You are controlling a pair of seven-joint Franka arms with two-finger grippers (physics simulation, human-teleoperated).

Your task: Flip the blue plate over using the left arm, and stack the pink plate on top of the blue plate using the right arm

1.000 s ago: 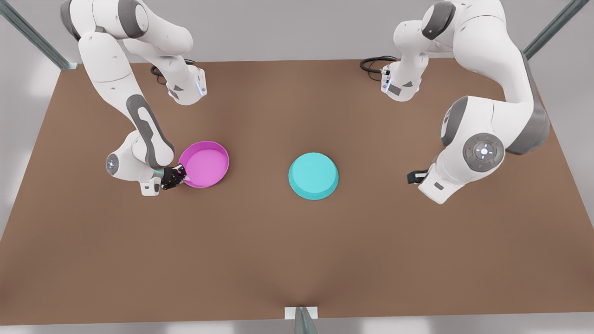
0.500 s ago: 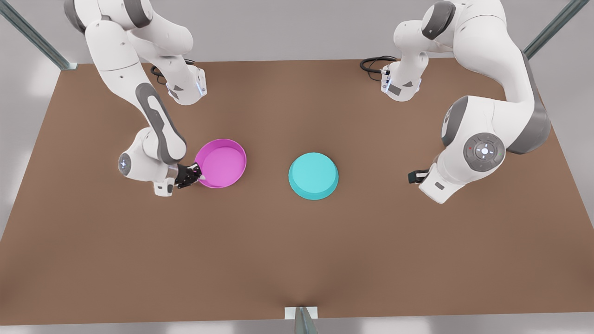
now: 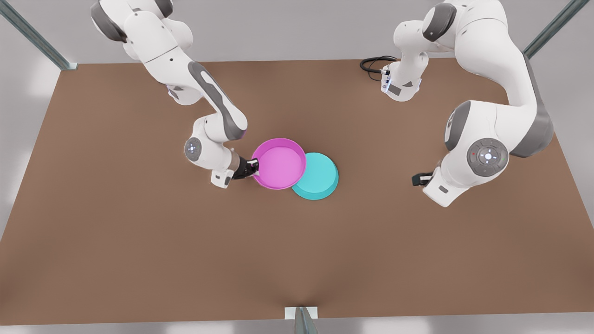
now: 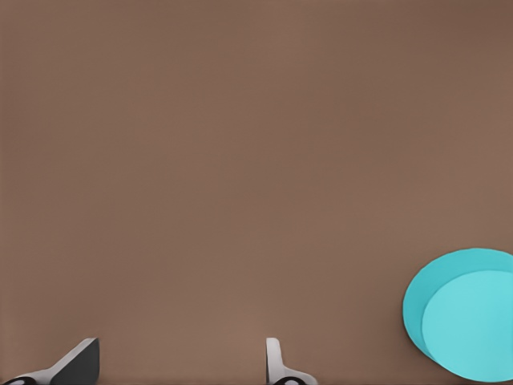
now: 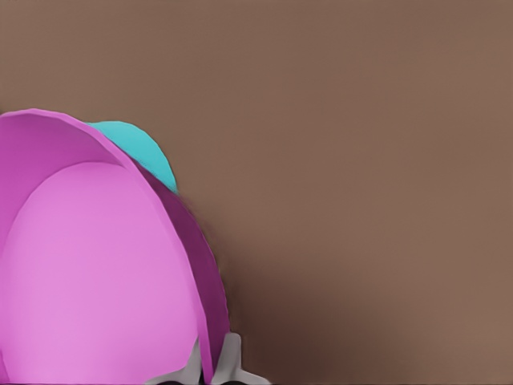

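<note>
The pink plate (image 3: 280, 162) hangs above the table, rim up, with my right gripper (image 3: 253, 168) shut on its rim at the front view's left side. It overlaps the left edge of the blue plate (image 3: 321, 178), which lies bottom up on the table's middle. In the right wrist view the pink plate (image 5: 96, 273) sits clamped in the right gripper (image 5: 210, 365), and a sliver of the blue plate (image 5: 140, 148) shows behind it. My left gripper (image 3: 420, 178) waits at the front view's right. In its own view the left gripper (image 4: 180, 373) is open over bare table, apart from the blue plate (image 4: 469, 317).
The brown table (image 3: 139, 241) has open room in front of and behind the plates. A black cable (image 3: 373, 65) lies by the arm base at the back. A metal post (image 3: 304, 320) stands at the front edge.
The right gripper has carried the pink plate toward the front view's right, from well apart to overlapping the blue plate. The blue plate and the left arm stayed put.
</note>
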